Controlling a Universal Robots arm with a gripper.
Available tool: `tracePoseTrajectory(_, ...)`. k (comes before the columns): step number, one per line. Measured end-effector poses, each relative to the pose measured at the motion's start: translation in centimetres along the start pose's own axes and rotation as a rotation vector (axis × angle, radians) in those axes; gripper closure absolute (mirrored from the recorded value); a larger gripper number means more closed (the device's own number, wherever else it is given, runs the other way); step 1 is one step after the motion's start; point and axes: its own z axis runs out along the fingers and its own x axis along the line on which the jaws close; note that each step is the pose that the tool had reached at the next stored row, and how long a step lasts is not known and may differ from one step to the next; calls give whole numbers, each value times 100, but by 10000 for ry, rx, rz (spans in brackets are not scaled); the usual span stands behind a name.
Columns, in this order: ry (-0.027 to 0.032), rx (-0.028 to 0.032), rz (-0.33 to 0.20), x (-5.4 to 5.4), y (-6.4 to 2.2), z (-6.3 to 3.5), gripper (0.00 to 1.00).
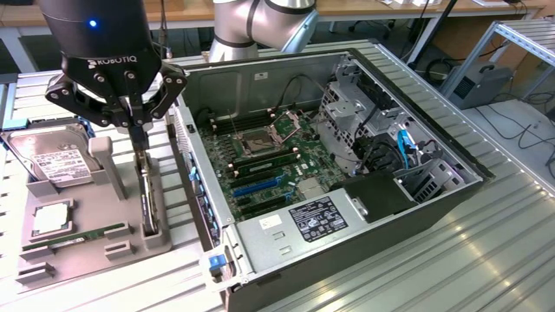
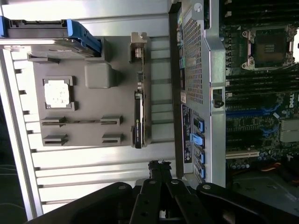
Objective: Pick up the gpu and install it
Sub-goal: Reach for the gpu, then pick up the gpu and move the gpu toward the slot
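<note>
Black two-fingered gripper (image 1: 136, 133) on a grey-and-silver robot arm (image 1: 260, 26): fingers pressed together with nothing between them. The tips hang just above the top edge of the gpu; the wrist view shows them apart from it. The arm's upper part is cut off at the top of the exterior view.

Items, from the exterior view's left:

- Blue plastic piece (image 1: 10, 123), cut off at the edge; its kind is not clear.
- Silver hard drive with white label (image 1: 56, 162), resting at the far end of a grey moulded fixture tray (image 1: 108, 211); part of its right side is hidden behind the tray's grey upright post.
- Square silver processor chip (image 1: 51, 218), flat in a recess of the tray.
- Narrow green RAM stick (image 1: 74, 239), held between small slotted blocks near the tray's front.
- gpu (image 1: 149, 201), a flat dark rectangular card standing on edge in the tray's slotted posts, on the side nearest the case. It is seen edge-on, so its faces are hard to make out; the lower edge is sunk in the slots.
- Open dark metal computer case (image 1: 381, 234), lying on its side. Inside are a green motherboard (image 1: 269, 166) with a bare processor socket (image 1: 260, 138), a silver drive cage (image 1: 347, 110) and a black-labelled power supply (image 1: 316, 218).

Surface: ribbed aluminium tabletop (image 1: 451, 266).

Room: wooden bench tops (image 1: 186, 10) behind; a metal-framed rack (image 1: 520, 39), a grey box unit (image 1: 481, 84) and black floor cables (image 1: 529, 130) at the exterior view's right.
</note>
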Motion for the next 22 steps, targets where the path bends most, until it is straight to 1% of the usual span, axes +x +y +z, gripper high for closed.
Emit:
tracePoseTrajectory(2, 0, 7, 1, 0, -4, 0, 89)
tracePoseTrajectory(15, 0, 6, 0, 0, -5, 0, 89)
tracePoseTrajectory(16, 5, -69, 0, -1, -6, 1, 89)
tracePoseTrajectory(17, 19, -249, 6, -1, -9, 1, 89)
tracePoseTrajectory(19, 51, -661, 20, -1, -16, 1, 89)
tracePoseTrajectory(20, 62, -829, 27, -1, -19, 2, 89)
tracePoseTrajectory(22, 89, -1204, 39, -2, -26, 4, 89)
